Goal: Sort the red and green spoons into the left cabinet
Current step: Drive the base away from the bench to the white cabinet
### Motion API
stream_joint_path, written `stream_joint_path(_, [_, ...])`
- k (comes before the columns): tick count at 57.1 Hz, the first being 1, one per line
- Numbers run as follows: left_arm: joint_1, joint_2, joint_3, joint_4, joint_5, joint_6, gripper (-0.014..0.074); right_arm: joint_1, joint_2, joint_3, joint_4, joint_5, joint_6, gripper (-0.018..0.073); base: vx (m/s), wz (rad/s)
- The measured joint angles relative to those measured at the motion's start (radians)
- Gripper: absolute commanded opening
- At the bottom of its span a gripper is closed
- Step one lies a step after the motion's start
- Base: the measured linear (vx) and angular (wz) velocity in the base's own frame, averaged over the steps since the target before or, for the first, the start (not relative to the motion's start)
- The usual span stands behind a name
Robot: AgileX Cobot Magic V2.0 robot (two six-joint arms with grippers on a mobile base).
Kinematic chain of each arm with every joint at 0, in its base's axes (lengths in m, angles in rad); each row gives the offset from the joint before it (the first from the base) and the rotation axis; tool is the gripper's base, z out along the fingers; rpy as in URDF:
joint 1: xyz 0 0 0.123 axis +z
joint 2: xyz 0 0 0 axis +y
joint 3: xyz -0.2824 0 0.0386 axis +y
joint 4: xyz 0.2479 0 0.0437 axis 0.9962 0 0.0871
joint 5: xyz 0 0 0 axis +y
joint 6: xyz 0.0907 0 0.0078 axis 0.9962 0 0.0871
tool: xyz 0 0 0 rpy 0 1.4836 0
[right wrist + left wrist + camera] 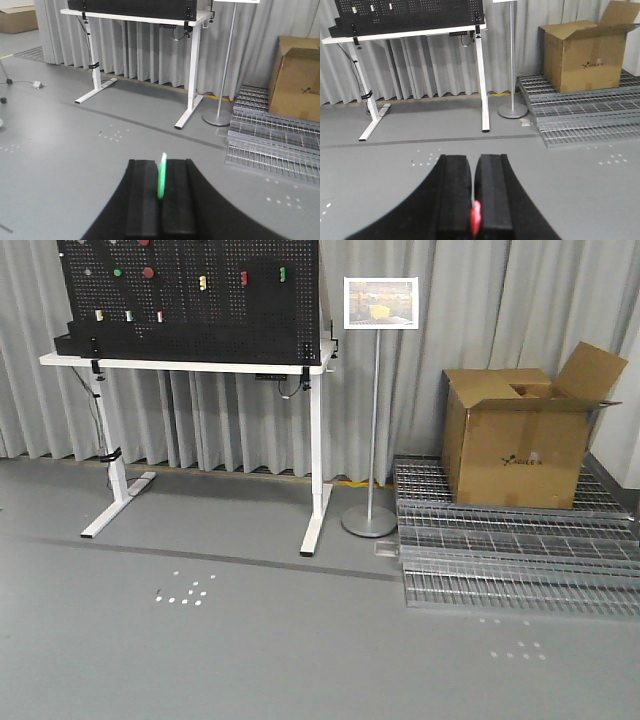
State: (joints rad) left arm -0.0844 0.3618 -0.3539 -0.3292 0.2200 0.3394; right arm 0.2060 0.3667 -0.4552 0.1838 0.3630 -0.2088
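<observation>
Red spoon [476, 220] in left pincer [474, 172], green spoon [162, 181] in right pincer [161, 167], open box [515, 445]

The only lettering that can be read is the brand word "AGILEX", printed small and black beside a logo, low on the front face of the open brown cardboard box [515, 430]. From the left gripper [474, 164] that box stands far ahead and to the right. From the right gripper [161, 167] it is also far ahead and to the right, and the picture edge cuts the word short. The white-framed sign [380, 302] on a thin metal stand shows a yellowish picture. Any writing on it is too small to read.
</observation>
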Motion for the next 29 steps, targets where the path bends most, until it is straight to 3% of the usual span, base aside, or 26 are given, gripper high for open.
stream_joint_path(16, [0.000, 0.000, 0.000, 0.000, 0.000, 0.000, -0.0003, 0.000, 0.000, 0.000, 0.000, 0.000, 0.000, -0.0004, 0.62, -0.09])
stream_joint_path(29, [0.000, 0.000, 0.000, 0.000, 0.000, 0.000, -0.0003, 0.000, 0.000, 0.000, 0.000, 0.000, 0.000, -0.0004, 0.60, -0.31])
